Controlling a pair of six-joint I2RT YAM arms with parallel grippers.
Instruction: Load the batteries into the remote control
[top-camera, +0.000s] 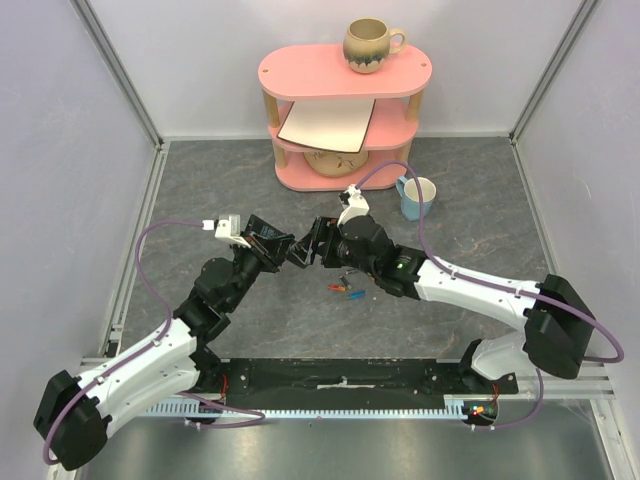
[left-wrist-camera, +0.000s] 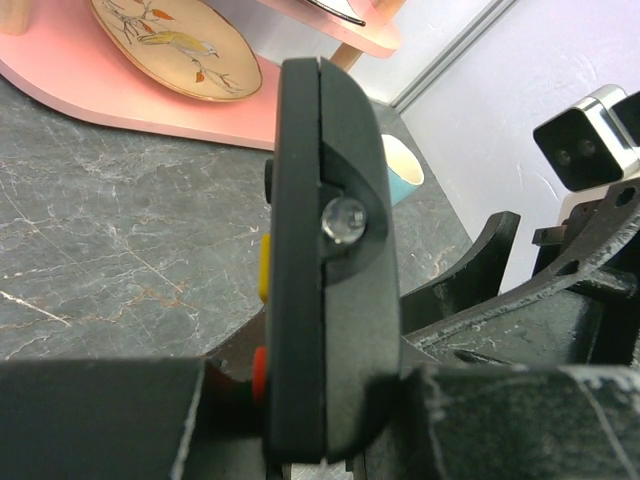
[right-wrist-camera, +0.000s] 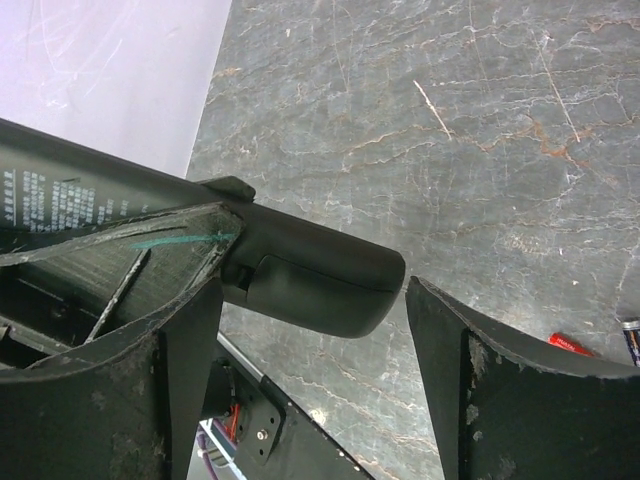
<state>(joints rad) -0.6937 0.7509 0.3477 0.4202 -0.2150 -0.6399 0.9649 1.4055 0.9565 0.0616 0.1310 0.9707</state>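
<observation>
The remote control (left-wrist-camera: 325, 270) is a slim black bar held on edge, with yellow and red buttons showing on its left side. My left gripper (left-wrist-camera: 320, 420) is shut on its lower part. In the top view the remote control (top-camera: 299, 249) bridges the gap between my left gripper (top-camera: 268, 241) and my right gripper (top-camera: 322, 241), above the table. My right gripper (right-wrist-camera: 315, 290) is open, and the remote control's rounded end (right-wrist-camera: 320, 285) lies between its fingertips without touching them. The batteries (top-camera: 345, 289) lie loose on the table below the right wrist; a red one (right-wrist-camera: 572, 343) shows at the right edge.
A pink shelf unit (top-camera: 345, 75) stands at the back with a brown mug (top-camera: 370, 45) on top, a white board (top-camera: 328, 125) on its middle level and a bird plate (left-wrist-camera: 175, 45) below. A blue cup (top-camera: 415, 197) stands right of it. Walls close both sides.
</observation>
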